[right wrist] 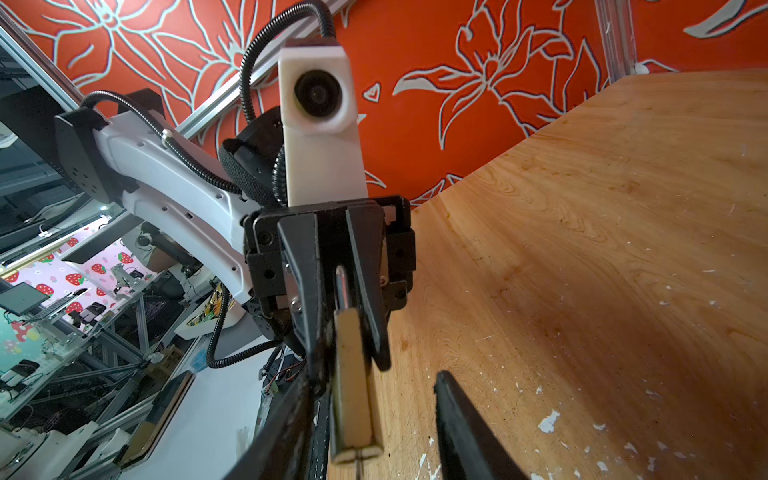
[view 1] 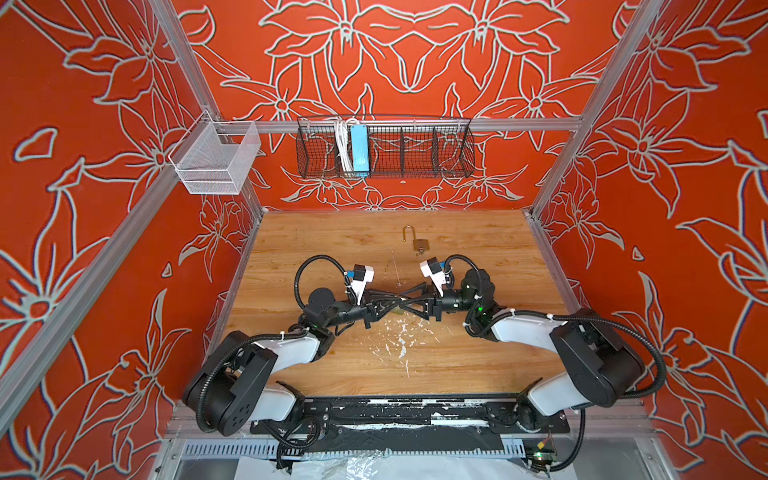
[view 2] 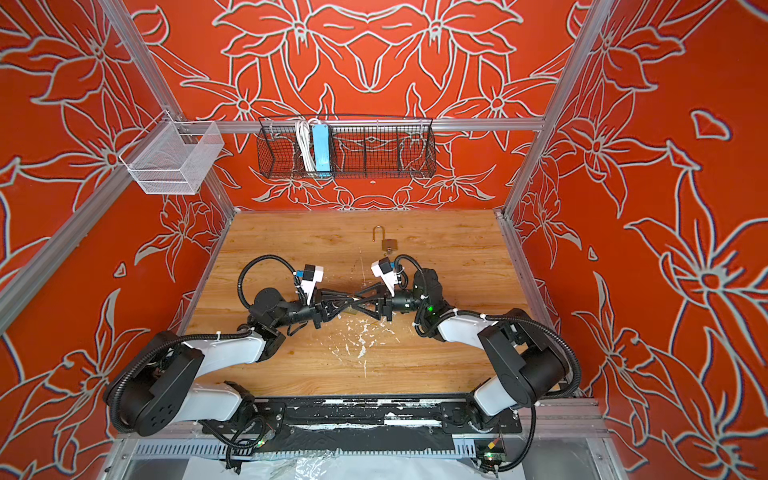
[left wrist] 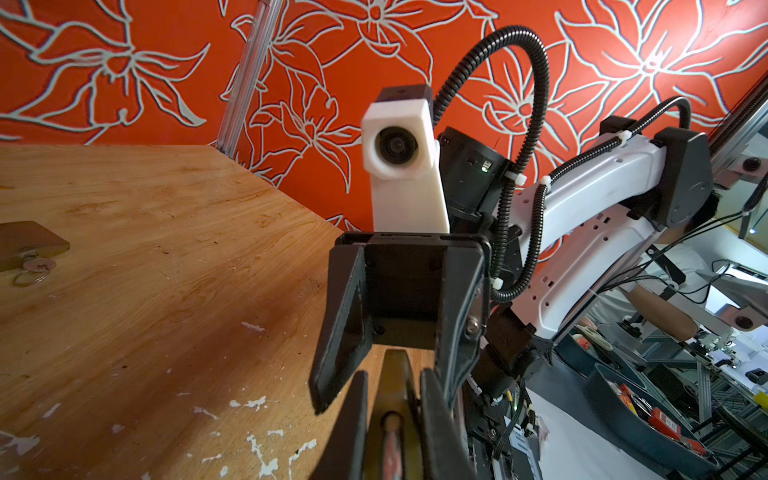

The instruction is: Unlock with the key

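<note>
My left pincer is clamped narrow on a brass padlock, its steel shackle lying back between my fingers. I hold it over the wooden table at the centre of both top views. My right pincer stands wide around the lock's keyway end, one finger just beside the body, the other apart. A thin dark line in that end face may be a key blade or only the slot; I cannot tell.

To do this well I'd hold the left grip firm, line the right up on the lock's long axis, and twist without side load.

A second padlock, shackle swung open, lies above centre with a key in it. No brand or writing is legible.
</note>
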`<state>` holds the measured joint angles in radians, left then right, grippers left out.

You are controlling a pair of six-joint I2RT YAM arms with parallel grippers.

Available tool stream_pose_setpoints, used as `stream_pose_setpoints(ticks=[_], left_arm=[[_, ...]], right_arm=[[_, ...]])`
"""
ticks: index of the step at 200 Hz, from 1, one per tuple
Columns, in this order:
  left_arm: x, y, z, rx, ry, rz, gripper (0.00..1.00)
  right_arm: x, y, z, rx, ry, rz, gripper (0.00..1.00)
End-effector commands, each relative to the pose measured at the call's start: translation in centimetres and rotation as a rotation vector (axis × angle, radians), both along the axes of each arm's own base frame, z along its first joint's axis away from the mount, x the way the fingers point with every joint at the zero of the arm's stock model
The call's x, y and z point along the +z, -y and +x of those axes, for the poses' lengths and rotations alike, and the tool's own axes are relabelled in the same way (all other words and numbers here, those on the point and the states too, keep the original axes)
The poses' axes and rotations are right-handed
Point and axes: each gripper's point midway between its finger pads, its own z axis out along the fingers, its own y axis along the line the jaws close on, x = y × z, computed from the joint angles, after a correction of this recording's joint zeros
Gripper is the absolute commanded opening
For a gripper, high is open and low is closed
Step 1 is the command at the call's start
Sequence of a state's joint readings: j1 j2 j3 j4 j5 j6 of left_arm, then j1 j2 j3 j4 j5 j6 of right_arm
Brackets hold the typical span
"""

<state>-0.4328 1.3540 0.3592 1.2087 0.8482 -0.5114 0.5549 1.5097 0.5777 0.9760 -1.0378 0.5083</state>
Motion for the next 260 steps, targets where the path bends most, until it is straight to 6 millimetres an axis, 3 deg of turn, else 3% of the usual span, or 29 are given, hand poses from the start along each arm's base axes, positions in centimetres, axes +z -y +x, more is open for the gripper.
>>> stream_pose_setpoints(ticks=[1,12,32,102,145,166,183,225,237,260], left_arm=[[3.0,-0.4,-0.4,0.014,0.131,-0.039,0.0],[3.0,-0.4,-0.5,0.014,0.133,-0.039,0.0],[3.1,-0.3,-0.4,0.012,0.13,-0.041,0.0],[2.8,0.5,-0.3,-0.058,0.083,-0.039,0.0],[2.7,0.3,0.1,-0.029,0.074,-0.034,0.0],[2.5,-0.1,0.8,0.036,0.052,-0.019,0.0],[2.3,-1.0,1.7,0.13,0.029,-0.007,0.29],[2.1,-4.9,3.0,0.411,0.009,-0.05,0.79],[2.0,-5.2,3.0,0.433,0.007,-0.052,0.85],[1.7,-4.1,2.2,0.342,0.018,-0.046,0.84]], right_arm=[[0.5,-0.3,-0.5,0.037,0.034,-0.009,0.48],[0.3,-0.5,-0.6,0.043,0.032,-0.017,0.45],[0.3,-0.5,-0.5,0.039,0.033,-0.017,0.31],[0.8,-0.4,-0.8,0.032,0.045,0.0,0.34],[1.0,-0.3,-0.8,0.027,0.05,0.008,0.0],[1.1,-0.3,-0.7,0.018,0.045,0.01,0.0],[1.2,-0.2,-0.3,-0.011,0.032,0.024,0.0],[1.8,1.1,1.1,-0.171,0.005,0.096,0.0],[2.2,1.5,1.1,-0.198,0.008,0.122,0.0],[2.6,2.5,1.4,-0.266,0.012,0.156,0.0]])
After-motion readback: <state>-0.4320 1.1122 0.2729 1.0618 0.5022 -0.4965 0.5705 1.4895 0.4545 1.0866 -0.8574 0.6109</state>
